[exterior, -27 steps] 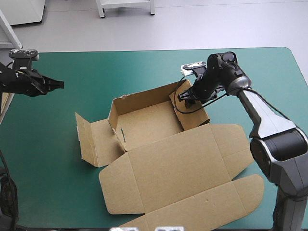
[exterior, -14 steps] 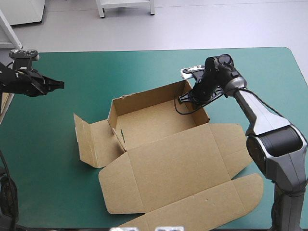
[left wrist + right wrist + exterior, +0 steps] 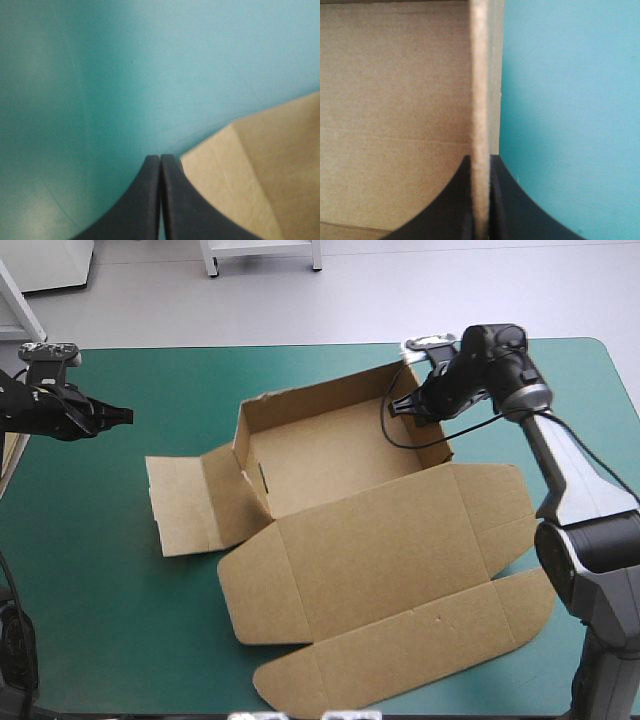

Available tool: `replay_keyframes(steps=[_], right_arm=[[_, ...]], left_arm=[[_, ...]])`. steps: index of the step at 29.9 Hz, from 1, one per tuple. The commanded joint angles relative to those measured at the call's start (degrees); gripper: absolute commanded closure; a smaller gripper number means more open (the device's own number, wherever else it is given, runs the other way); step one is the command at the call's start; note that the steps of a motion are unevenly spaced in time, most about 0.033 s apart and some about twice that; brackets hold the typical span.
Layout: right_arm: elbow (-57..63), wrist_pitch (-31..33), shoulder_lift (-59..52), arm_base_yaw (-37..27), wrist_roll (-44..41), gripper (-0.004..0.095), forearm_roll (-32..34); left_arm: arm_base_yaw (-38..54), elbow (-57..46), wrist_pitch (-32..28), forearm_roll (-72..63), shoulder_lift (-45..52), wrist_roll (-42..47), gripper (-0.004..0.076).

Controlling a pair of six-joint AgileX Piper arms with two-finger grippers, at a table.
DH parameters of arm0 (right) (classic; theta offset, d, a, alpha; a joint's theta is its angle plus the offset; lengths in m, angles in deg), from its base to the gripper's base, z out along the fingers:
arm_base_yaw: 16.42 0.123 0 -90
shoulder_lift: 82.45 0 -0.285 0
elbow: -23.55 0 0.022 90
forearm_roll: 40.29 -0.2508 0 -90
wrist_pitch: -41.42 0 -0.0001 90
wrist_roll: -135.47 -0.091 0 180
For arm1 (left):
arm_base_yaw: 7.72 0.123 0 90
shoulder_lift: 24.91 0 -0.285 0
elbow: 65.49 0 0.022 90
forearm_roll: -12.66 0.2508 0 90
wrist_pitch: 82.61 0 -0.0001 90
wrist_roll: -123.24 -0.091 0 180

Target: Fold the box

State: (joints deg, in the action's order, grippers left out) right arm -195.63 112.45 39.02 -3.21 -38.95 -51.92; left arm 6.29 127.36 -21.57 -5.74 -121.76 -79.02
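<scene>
The brown box (image 3: 340,450) lies mid-table as an open tray with its far and side walls raised. Its big lid (image 3: 380,560) lies flat toward the near edge, and a side flap (image 3: 185,505) is spread out on the left. My right gripper (image 3: 410,408) is shut on the tray's right wall; in the right wrist view the wall's pale top edge (image 3: 480,100) runs up between the black fingers (image 3: 502,200). My left gripper (image 3: 125,416) hovers shut over the teal-green cover near the left edge, apart from the box. In the left wrist view a box flap (image 3: 260,170) lies just beside the left gripper (image 3: 160,159).
A strip of more board (image 3: 10,460) shows at the table's left edge. Bare teal-green cover (image 3: 110,620) spreads at the near left and along the far side behind the box.
My right gripper has shut on the right wall and pulled the whole box toward the far right, turning it a little. The left flap has fallen flatter. The left arm has not moved.
</scene>
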Motion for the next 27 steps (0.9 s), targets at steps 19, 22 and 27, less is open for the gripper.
replay_keyframes(steps=[19,22,27], right_arm=[[-2.51,0.37,-16.66,-18.37,8.43,0.0911,-31.61],[-2.51,0.37,-17.19,-18.08,8.71,0.0911,-34.08],[-2.51,0.37,-17.07,-15.93,8.71,0.0911,-33.85]], left_arm=[[-0.08,1.71,1.42,-24.64,-9.91,-8.83,0.0731],[-0.08,1.71,3.61,-33.91,-10.75,-12.99,0.0732],[-0.19,1.71,6.79,-44.78,-10.76,-17.31,0.0732]])
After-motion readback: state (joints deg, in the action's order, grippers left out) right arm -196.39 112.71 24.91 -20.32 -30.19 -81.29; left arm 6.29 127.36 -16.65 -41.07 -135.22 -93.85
